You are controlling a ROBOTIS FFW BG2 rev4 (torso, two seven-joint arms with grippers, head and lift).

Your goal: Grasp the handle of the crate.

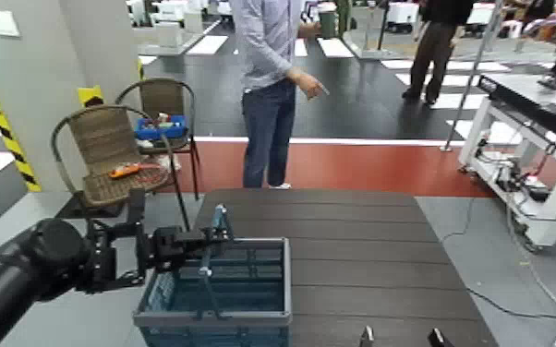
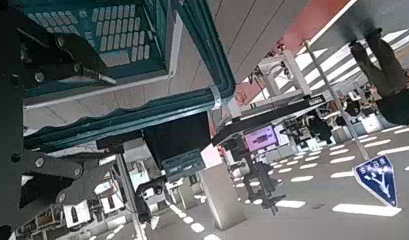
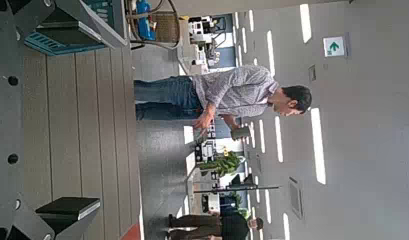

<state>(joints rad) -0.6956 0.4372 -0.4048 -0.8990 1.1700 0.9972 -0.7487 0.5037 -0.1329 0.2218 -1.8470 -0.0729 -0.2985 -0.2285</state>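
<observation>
The blue-grey lattice crate (image 1: pixel 215 297) stands on the near left part of the dark table (image 1: pixel 365 249). Its thin teal handle (image 1: pixel 211 242) is swung upright over the rim. My left gripper (image 1: pixel 200 247) reaches in from the left at the handle's height. In the left wrist view the handle (image 2: pixel 142 118), with its pale end piece (image 2: pixel 216 97), runs between the two dark fingers (image 2: pixel 54 168) with gaps on both sides, so the jaws are open around it. My right gripper (image 1: pixel 402 339) is open and empty at the table's near edge, well apart from the crate (image 3: pixel 62 35).
A person (image 1: pixel 268 83) stands just beyond the table's far edge. Two wicker chairs (image 1: pixel 106 152) stand at the far left, one with a small bright-blue bin (image 1: pixel 162 126), one with an orange item (image 1: pixel 125 171). A white bench with equipment (image 1: pixel 531 129) is at the right.
</observation>
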